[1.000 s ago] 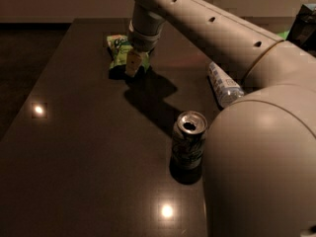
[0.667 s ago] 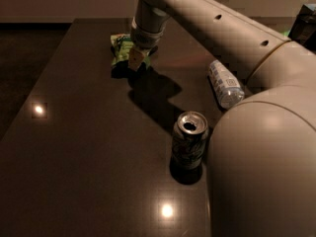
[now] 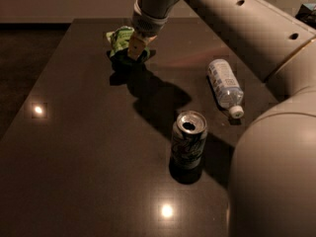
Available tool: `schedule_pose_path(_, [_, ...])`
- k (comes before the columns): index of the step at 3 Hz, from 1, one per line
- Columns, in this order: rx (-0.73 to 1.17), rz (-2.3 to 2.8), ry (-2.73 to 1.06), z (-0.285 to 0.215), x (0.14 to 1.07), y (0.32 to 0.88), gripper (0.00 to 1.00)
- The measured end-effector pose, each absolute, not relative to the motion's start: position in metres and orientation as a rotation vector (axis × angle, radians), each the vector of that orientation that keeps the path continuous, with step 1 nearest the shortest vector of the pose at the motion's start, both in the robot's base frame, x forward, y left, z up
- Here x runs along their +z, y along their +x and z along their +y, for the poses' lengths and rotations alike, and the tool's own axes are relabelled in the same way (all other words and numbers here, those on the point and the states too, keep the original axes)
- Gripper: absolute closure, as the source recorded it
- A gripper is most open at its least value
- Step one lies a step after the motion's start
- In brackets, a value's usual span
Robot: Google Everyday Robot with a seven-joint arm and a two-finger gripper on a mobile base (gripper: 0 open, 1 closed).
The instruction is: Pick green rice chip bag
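The green rice chip bag is a small crinkled light-green pouch at the far middle of the dark table. My gripper comes down from the upper right and is shut on the bag's right side, with one tan finger showing in front of it. The bag seems held slightly above the table, with a dark shadow below it. The bag's right part is hidden behind the gripper.
A green-and-silver soda can stands open in the middle of the table. A clear plastic bottle lies on its side to the right. My arm fills the right side of the view. A dark green object sits at the far right.
The gripper and the bag have moved together slightly up and away in the view. The can and the bottle have not moved.
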State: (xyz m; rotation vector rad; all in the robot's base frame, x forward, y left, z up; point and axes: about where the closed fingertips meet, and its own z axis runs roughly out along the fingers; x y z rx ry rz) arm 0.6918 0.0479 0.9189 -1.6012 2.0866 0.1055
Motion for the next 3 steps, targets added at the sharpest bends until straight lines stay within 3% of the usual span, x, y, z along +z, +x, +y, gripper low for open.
schedule_pose_path(3, [0.134,1.878,-1.67,0.057,0.993,0.655,1.0])
